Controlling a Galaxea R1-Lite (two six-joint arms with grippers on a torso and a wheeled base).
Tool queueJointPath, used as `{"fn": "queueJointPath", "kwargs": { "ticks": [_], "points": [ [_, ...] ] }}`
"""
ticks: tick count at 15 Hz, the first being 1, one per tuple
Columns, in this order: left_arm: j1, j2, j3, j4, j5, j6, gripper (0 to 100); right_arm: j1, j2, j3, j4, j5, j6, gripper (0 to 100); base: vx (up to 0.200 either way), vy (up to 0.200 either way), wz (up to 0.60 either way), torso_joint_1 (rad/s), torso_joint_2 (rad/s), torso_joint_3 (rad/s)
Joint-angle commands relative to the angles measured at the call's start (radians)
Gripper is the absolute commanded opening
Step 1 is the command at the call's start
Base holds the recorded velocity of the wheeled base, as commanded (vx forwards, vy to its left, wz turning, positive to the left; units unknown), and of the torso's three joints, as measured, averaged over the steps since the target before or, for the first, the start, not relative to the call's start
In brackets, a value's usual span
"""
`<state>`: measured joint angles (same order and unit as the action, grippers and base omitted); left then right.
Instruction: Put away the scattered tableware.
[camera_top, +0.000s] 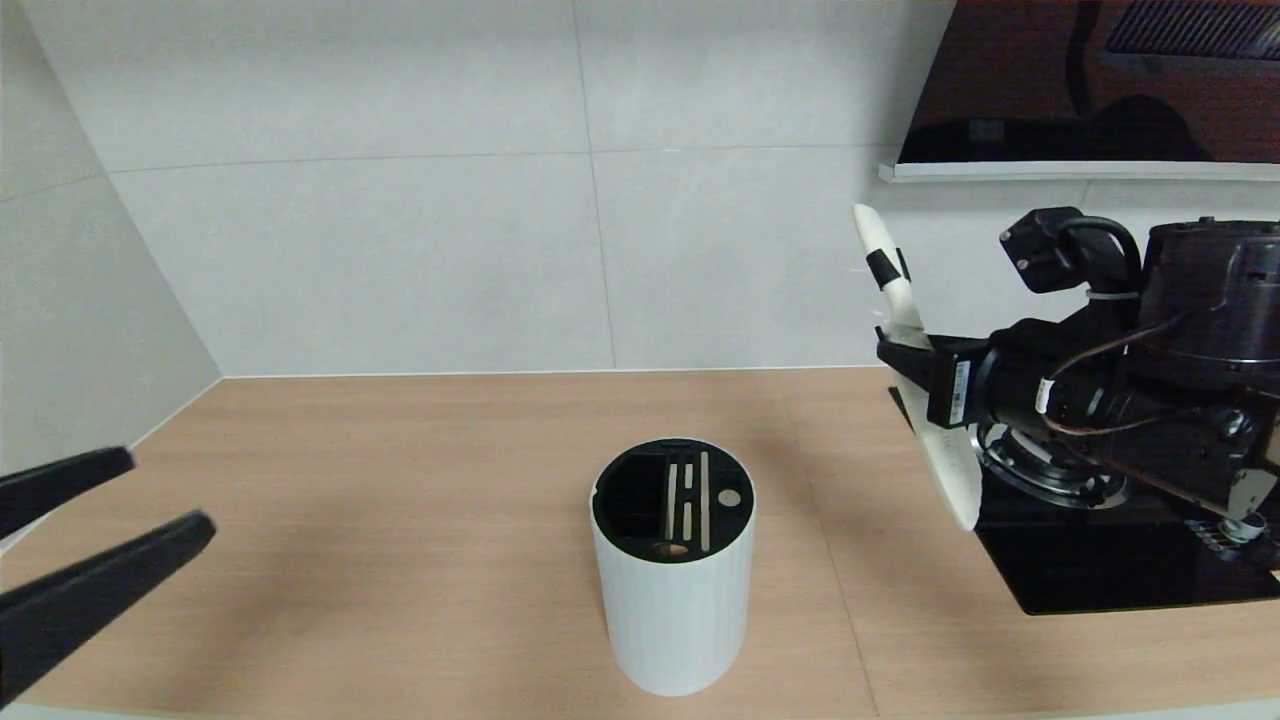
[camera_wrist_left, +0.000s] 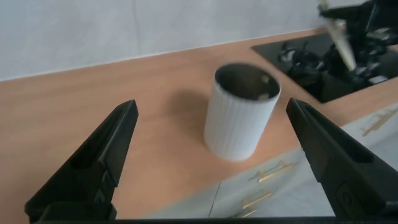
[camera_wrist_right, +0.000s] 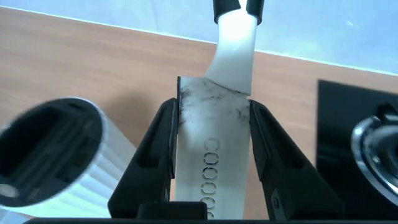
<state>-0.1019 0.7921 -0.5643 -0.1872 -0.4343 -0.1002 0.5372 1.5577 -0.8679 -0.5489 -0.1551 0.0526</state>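
The right gripper (camera_wrist_right: 212, 115) clamps a white utensil (camera_top: 950, 470) over the surface's right edge, not yet stowed in the slotted holder (camera_top: 672, 590) near the front edge. The left gripper (camera_top: 165, 492) gapes wide, empty.

L hand (camera_wrist_left: 211, 107) wide open, white ribbed holder (camera_wrist_left: 239, 115) upright on wood counter (camera_wrist_left: 93, 93) beyond its fingers.

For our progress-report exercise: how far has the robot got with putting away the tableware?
Done: nothing visible yet; no handle sticks out of the white holder on the counter. In hand: the right gripper is shut on a white utensil, held in the air to the holder's right. To do: carry it over and slot it into the holder. The left gripper is open and empty.
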Motion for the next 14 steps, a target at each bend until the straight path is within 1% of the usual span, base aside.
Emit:
{"fn": "queueJointPath", "kwargs": {
  "ticks": [1, 2, 3, 4, 6, 7, 8, 9, 10, 11, 12, 13, 14],
  "points": [
    [-0.153, 0.282, -0.071, -0.163, -0.003, -0.076, 100, 0.052, 0.016, -0.057, 0.015, 0.0, 0.0, 0, 0.0, 0.0, 0.0, 0.0, 0.0, 0.0],
    [-0.174, 0.335, -0.083, -0.213, -0.003, -0.102, 100, 0.073, 0.022, -0.072, 0.017, 0.0, 0.0, 0, 0.0, 0.0, 0.0, 0.0, 0.0, 0.0],
    [-0.194, 0.384, -0.089, -0.262, -0.003, -0.119, 100, 0.096, 0.027, -0.082, 0.017, 0.0, 0.0, 0, 0.0, 0.0, 0.0, 0.0, 0.0, 0.0],
    [-0.223, 0.467, -0.089, -0.353, -0.003, -0.138, 100, 0.138, 0.03, -0.091, 0.017, -0.001, 0.0, 0, 0.0, 0.0, 0.0, 0.0, 0.0, 0.0],
    [-0.252, 0.561, -0.06, -0.472, -0.001, -0.153, 100, 0.187, 0.03, -0.076, 0.015, -0.006, 0.003, 0, 0.0, 0.0, 0.0, 0.0, 0.0, 0.0],
    [-0.263, 0.576, -0.055, -0.495, 0.0, -0.17, 100, 0.205, 0.03, -0.068, 0.007, -0.015, 0.003, 0, 0.0, 0.0, 0.0, 0.0, 0.0, 0.0],
    [-0.266, 0.578, -0.055, -0.5, 0.0, -0.179, 100, 0.21, 0.03, -0.068, 0.007, -0.018, 0.004, 0, 0.0, 0.0, 0.0, 0.0, 0.0, 0.0],
    [-0.312, 0.579, -0.069, -0.509, -0.001, -0.277, 100, 0.251, 0.024, -0.068, 0.007, -0.038, 0.018, 0, 0.0, 0.0, 0.0, 0.0, 0.0, 0.0],
    [-0.312, 0.579, -0.069, -0.509, -0.001, -0.277, 100, 0.251, 0.024, -0.068, 0.007, -0.038, 0.018, 0, 0.0, 0.0, 0.0, 0.0, 0.0, 0.0],
    [-0.361, 0.579, -0.086, -0.529, -0.001, -0.369, 100, 0.297, 0.019, -0.068, 0.007, -0.06, 0.038, 0, 0.0, 0.0, 0.0, 0.0, 0.0, 0.0],
    [-0.404, 0.595, -0.091, -0.583, -0.001, -0.452, 100, 0.354, 0.027, -0.066, 0.007, -0.066, 0.062, 0, 0.0, 0.0, 0.0, 0.0, 0.0, 0.0],
    [-0.409, 0.601, -0.091, -0.597, -0.001, -0.464, 100, 0.363, 0.028, -0.066, 0.007, -0.066, 0.064, 0, 0.0, 0.0, 0.0, 0.0, 0.0, 0.0],
    [-0.429, 0.644, -0.091, -0.673, 0.005, -0.518, 100, 0.402, 0.038, -0.066, 0.007, -0.077, 0.07, 0, 0.0, 0.0, 0.0, 0.0, 0.0, 0.0]
  ]
}}
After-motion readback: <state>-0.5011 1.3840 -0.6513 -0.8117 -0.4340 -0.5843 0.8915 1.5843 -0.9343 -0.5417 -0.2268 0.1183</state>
